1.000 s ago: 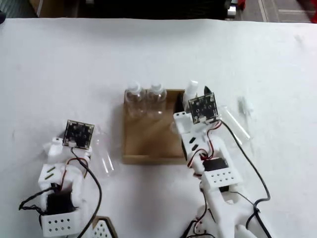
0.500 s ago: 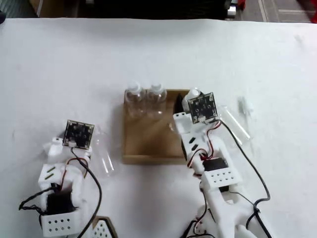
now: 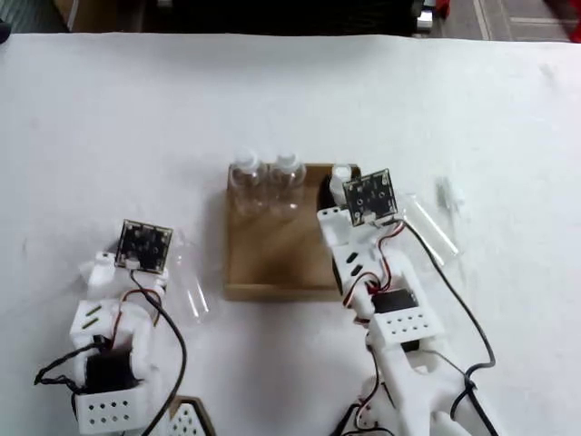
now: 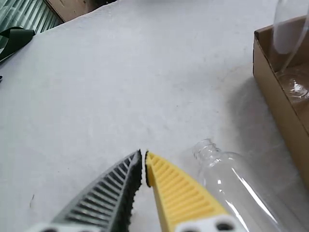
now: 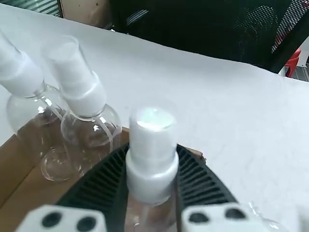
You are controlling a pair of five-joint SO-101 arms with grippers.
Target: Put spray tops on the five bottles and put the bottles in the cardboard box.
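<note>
A cardboard box [image 3: 272, 263] lies mid-table. Two clear bottles with white spray tops [image 3: 243, 176] [image 3: 287, 174] stand in its far left corner; the right wrist view shows them too [image 5: 29, 96] [image 5: 82, 108]. My right gripper [image 5: 152, 157] is shut on a third topped bottle [image 5: 150, 130], upright over the box's far right corner [image 3: 342, 174]. My left gripper [image 4: 144, 162] is shut on nothing, low over the table. Beside it an uncapped clear bottle [image 4: 231, 186] lies on its side, also seen left of the box [image 3: 192, 291].
Another uncapped bottle [image 3: 427, 227] lies right of the box, with a loose spray top [image 3: 448, 193] beyond it. The left arm [image 3: 118, 318] rests at the near left. The box wall [image 4: 280, 96] is close to the lying bottle. White cloth covers the table.
My right gripper has turned its bottle upright over the box's far right corner. The left arm has not moved.
</note>
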